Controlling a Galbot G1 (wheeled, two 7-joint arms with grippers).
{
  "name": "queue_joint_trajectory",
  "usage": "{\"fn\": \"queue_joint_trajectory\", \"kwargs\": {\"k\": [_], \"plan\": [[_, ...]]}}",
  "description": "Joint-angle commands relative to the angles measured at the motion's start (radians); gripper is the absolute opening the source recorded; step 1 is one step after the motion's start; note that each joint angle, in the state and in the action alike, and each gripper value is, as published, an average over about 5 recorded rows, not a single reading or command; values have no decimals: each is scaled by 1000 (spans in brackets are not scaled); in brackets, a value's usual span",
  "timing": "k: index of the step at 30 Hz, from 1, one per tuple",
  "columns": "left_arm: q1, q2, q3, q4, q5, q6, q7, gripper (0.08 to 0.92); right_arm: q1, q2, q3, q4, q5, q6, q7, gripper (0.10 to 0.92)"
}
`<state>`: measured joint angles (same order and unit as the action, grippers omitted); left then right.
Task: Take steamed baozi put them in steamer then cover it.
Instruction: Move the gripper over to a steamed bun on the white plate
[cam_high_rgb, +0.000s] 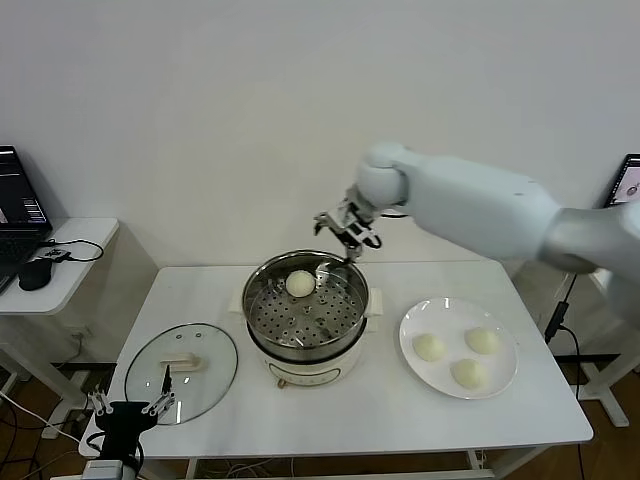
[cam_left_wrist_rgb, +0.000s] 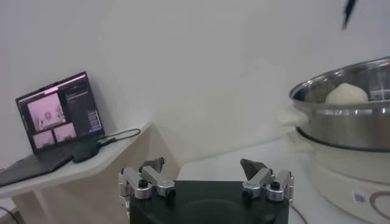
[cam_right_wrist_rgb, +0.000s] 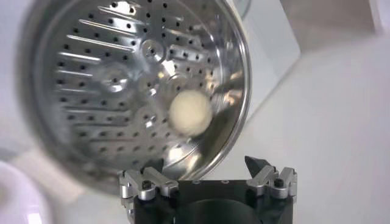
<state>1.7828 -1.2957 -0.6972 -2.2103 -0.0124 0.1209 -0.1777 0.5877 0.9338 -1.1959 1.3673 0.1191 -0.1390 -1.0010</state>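
Head view shows you the right gripper (cam_high_rgb: 348, 229) with fingers spread, empty, above the steamer (cam_high_rgb: 306, 312)'s far rim. One baozi (cam_high_rgb: 300, 283) lies on its tray; three sit on the plate (cam_high_rgb: 458, 347). Your left gripper (cam_high_rgb: 130, 404) waits open beside the cover (cam_high_rgb: 181, 371).

Steamer (cam_left_wrist_rgb: 350, 115): in the left wrist view we see only part of it, cut off by the picture's edge.
Baozi (cam_left_wrist_rgb: 346, 94): we see just its top above the steamer's rim there.
Laptop (cam_high_rgb: 18, 215): cut by the head view's edge; we cannot read its screen.
Steamer tray (cam_right_wrist_rgb: 116, 79): blurred in the right wrist view, one side cropped.
Plate (cam_right_wrist_rgb: 15, 198): only a blurred white corner shows.
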Motion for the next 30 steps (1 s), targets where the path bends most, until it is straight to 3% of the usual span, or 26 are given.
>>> {"fn": "queue_joint_trajectory", "kwargs": {"k": [1,12,30], "plan": [[-8,12,12,10,3,1,1,823,-116,-422,76,262,-19,-185,-41,823],[-8,15,13,22,7,2,8,823,-508,-496,330,232,-224,-137,-47,823],[4,4,-14,33,11,4,12,823,-665,-217,403,-38,-320,-80,-5,823]]}}
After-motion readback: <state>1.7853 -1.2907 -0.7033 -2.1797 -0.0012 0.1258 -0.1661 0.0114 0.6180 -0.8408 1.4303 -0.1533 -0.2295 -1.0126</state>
